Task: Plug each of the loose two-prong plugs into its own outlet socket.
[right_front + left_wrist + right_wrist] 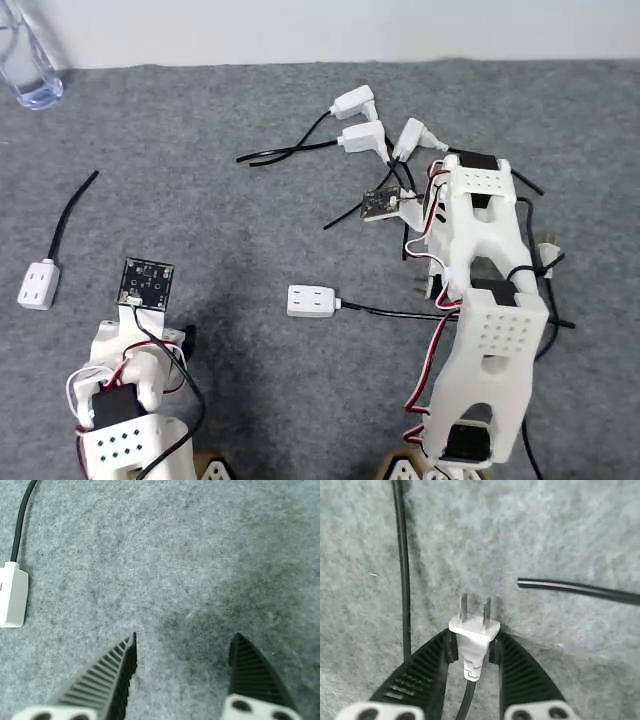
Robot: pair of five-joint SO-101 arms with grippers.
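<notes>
My right gripper (474,639) is shut on a white two-prong plug (474,625), whose prongs point away from it just above the grey carpet. My left gripper (185,639) is open over bare carpet, with a white outlet socket (11,596) on a black cord off to one side. In the high view that socket (38,284) lies at the left, and a second white socket (311,301) lies in the middle. Three white sockets with plugs (355,101) in them lie at the back, close to the right arm (478,215).
Black cords (290,152) trail from the joined plugs and sockets, and more cord (390,312) runs from the middle socket under the right arm. Two cord pieces (401,555), (580,589) lie near the held plug. A clear bottle (30,60) stands at the back left corner.
</notes>
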